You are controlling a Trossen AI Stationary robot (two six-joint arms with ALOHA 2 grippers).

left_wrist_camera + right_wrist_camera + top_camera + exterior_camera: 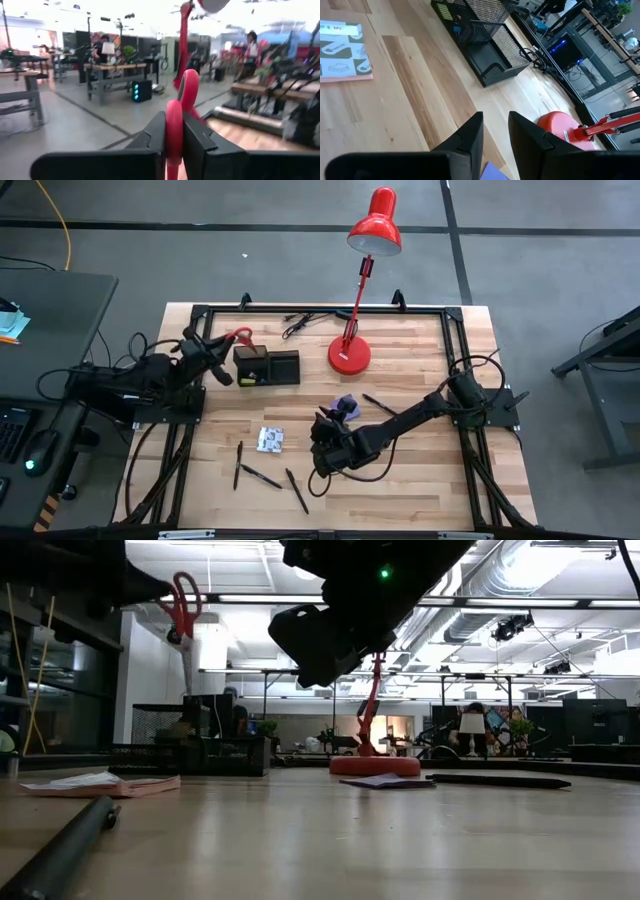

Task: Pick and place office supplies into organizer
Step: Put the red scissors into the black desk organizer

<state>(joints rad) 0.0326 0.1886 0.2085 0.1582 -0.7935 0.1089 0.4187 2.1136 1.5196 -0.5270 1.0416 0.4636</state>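
Nearest the front edge of the light wooden table (420, 470), three thin black pens (262, 476) lie scattered, with a small white-grey patterned square packet (270, 440) just behind them. My right gripper (330, 427) hangs low over the middle of the table, close above a small purple square pad (345, 408). My right fingers (470, 137) stand slightly apart with bare wood and the pad's corner showing in the gap. A fourth black pen (380, 405) lies near the pad. Farther back sits the small black mesh organizer (267, 366), cup section toward my left arm and tray section beside it. My left gripper (222, 348) hovers beside it, jaws clamped tight on the red-handled scissors (175, 120), handles raised. Beyond stands the red desk lamp (352, 352) on its round base.
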